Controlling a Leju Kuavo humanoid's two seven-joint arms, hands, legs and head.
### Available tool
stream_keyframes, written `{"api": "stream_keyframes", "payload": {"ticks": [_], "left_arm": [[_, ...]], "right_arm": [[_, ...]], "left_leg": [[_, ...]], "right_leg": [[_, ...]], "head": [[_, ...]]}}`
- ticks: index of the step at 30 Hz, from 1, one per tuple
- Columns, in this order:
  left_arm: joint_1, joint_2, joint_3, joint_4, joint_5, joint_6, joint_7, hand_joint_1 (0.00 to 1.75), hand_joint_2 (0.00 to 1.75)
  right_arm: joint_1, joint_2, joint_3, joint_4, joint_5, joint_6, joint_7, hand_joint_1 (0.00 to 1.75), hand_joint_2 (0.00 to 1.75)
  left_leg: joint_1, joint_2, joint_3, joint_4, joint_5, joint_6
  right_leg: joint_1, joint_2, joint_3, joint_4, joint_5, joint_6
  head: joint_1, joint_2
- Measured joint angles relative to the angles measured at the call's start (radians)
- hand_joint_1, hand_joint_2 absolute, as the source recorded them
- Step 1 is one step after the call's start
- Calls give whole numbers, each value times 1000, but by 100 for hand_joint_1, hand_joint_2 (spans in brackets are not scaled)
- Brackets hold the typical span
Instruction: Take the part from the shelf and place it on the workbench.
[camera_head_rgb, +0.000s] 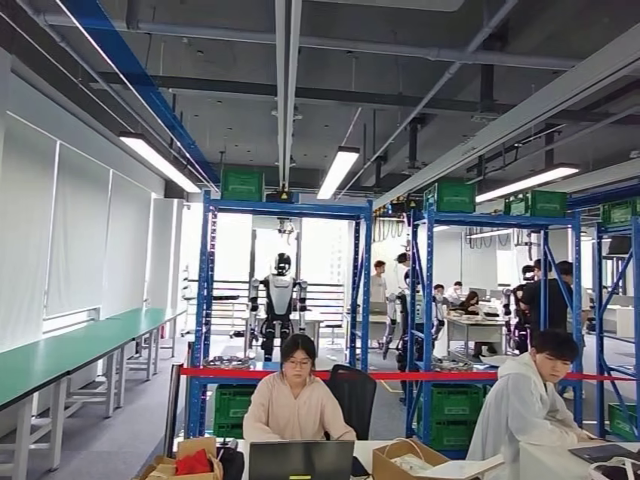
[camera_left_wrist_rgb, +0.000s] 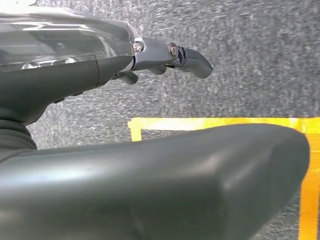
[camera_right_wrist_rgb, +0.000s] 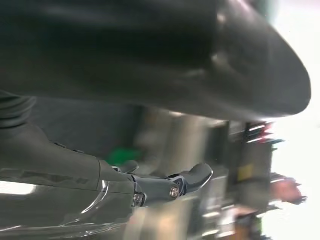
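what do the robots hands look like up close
Left hand: smooth dark grey thick thumb, slim darker fingers with silver screws, glossy clear-grey cover. Right hand: same dark grey build, screw-jointed fingers.

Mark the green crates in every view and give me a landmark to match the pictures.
Head view: green crates on the low level of the blue shelf, centre-left.
Left wrist view: not in it; grey floor with yellow tape.
Right wrist view: a green blur past the robot hand may be one; too blurred to tell.
Shared landmark: the grey floor, in head and left wrist views.
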Motion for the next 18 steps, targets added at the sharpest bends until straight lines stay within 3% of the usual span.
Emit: {"api": "stream_keyframes", "payload": {"ticks": [2,4,6,7,8,10,11,12,13,14,16,18], "left_arm": [[1,-6,6,0,-1,2,1,0,0],[1,-12,11,0,-4,3,2,0,0],[2,-15,15,-1,-7,3,4,0,0],[3,-17,17,-1,-10,3,4,0,0],[4,-18,20,-1,-14,2,4,0,0],[3,-21,23,-1,-21,1,4,0,0],[1,-22,23,-1,-25,1,4,0,0],[0,-22,23,-1,-28,0,3,0,0],[1,-22,23,-1,-31,0,3,0,0],[2,-22,23,-1,-35,-1,3,0,0],[1,-22,23,-1,-44,-4,3,0,0],[-4,-22,23,-1,-52,-6,4,0,0]], "right_arm": [[-14,-1,-19,97,36,-59,0,0,0],[-33,-2,-41,206,79,-125,1,0,0],[-57,-6,-61,328,133,-200,7,0,0],[-76,-10,-71,405,161,-236,13,0,0],[-98,-14,-82,494,185,-266,28,0,0],[-136,-24,-109,678,213,-301,80,0,0],[-143,-30,-123,755,218,-310,118,0,0],[-146,-36,-135,821,219,-315,158,0,0],[-147,-40,-146,878,218,-318,208,0,0],[-148,-44,-157,929,216,-317,270,0,0],[-150,-47,-176,1003,207,-304,409,0,0],[-152,-47,-195,1051,197,-282,540,0,0]], "left_leg": [[-4,0,-12,1,16,-6],[-2,1,-21,0,33,-16],[2,0,-30,3,36,-27],[3,0,-37,17,14,-31],[4,-1,-47,47,-26,-34],[5,-1,-73,161,-130,-38],[5,-1,-83,223,-161,-40],[6,-1,-84,267,-167,-43],[7,-1,-71,281,-150,-45],[8,-1,-42,259,-121,-47],[11,-1,53,136,-81,-48],[11,-1,126,22,-95,-42]], "right_leg": [[8,1,109,-157,14,-17],[16,1,156,-239,8,-28],[18,-1,149,-252,19,-38],[17,-2,140,-256,30,-45],[15,-4,129,-258,42,-52],[16,-9,103,-256,62,-59],[17,-13,89,-253,71,-60],[18,-17,73,-248,79,-59],[18,-21,55,-241,86,-57],[17,-22,35,-231,93,-55],[17,-21,-3,-203,101,-48],[18,-19,-29,-178,109,-39]], "head": [[0,0],[0,0],[1,0],[1,0],[1,0],[1,1],[1,0],[1,0],[2,0],[1,0],[1,0],[1,0]]}}
